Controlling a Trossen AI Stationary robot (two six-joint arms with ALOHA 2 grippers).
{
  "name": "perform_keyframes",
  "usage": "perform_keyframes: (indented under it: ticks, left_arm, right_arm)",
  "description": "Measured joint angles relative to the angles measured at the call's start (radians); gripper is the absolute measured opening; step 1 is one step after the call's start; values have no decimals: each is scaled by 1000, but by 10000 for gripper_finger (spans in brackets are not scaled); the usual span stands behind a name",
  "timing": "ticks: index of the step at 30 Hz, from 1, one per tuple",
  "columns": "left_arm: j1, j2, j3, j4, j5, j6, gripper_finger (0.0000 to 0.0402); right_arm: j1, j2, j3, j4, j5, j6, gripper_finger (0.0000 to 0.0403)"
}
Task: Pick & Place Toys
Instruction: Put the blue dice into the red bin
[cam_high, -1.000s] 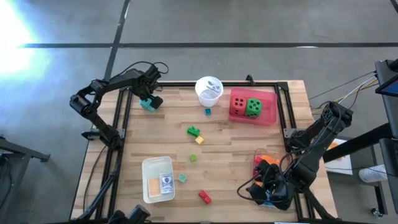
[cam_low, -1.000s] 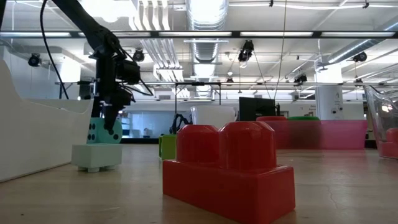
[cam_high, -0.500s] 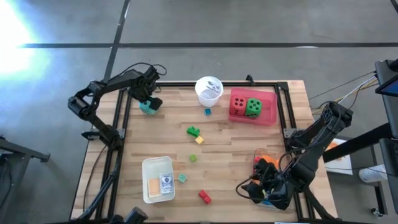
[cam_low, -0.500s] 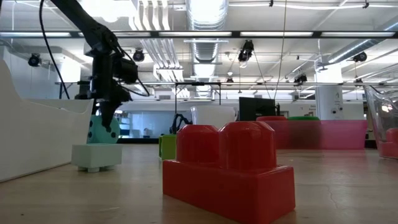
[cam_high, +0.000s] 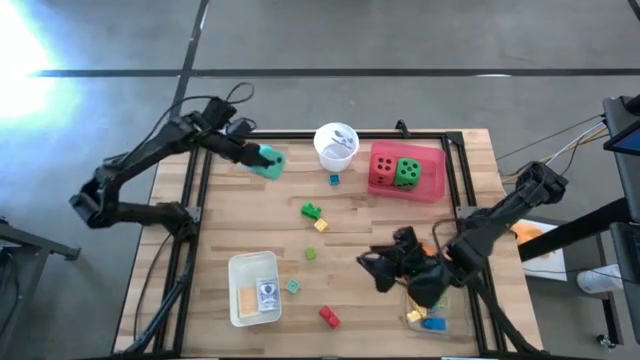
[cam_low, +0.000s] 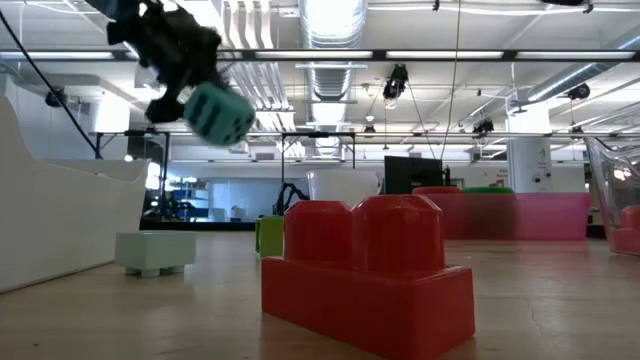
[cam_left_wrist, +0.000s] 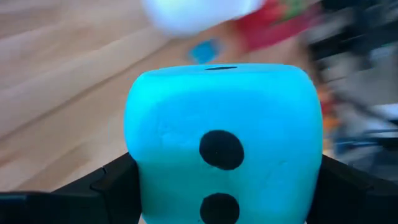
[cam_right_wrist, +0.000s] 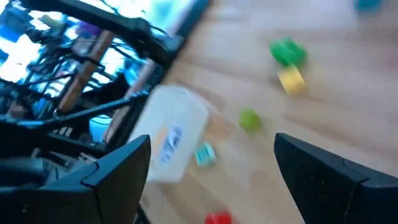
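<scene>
No lettering, brand or number could be read anywhere on the table. The small card (cam_high: 267, 294) lying in the white tray (cam_high: 236, 268) carried a dark printed patch, possibly a picture or label, too small to make out. The dice showed only black dots, two on the teal die (cam_left_wrist: 222, 146).

Bright overhead light, wrist views blurred.

Left gripper (cam_high: 262, 158) now lifts teal die (cam_high: 268, 160) off worktop between its jaws; right gripper (cam_high: 383, 270) moves out from clear tray (cam_high: 433, 318), jaws empty.
</scene>
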Motion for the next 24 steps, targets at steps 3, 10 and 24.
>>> perform_keyframes:
  ticks: [3, 10, 24]
  left_arm:
    - [-63, -64, 2, 140, 70, -136, 324]
    - [-247, -118, 2, 507, 124, -460, 324]
    - [-449, -61, 3, 919, -14, -836, 324]
  right_arm:
    - [-55, 0, 0, 189, 3, -354, 333]
    - [-183, 0, 0, 617, 57, -1109, 333]
    - [-303, 22, 105, 767, 136, -1747, 333]
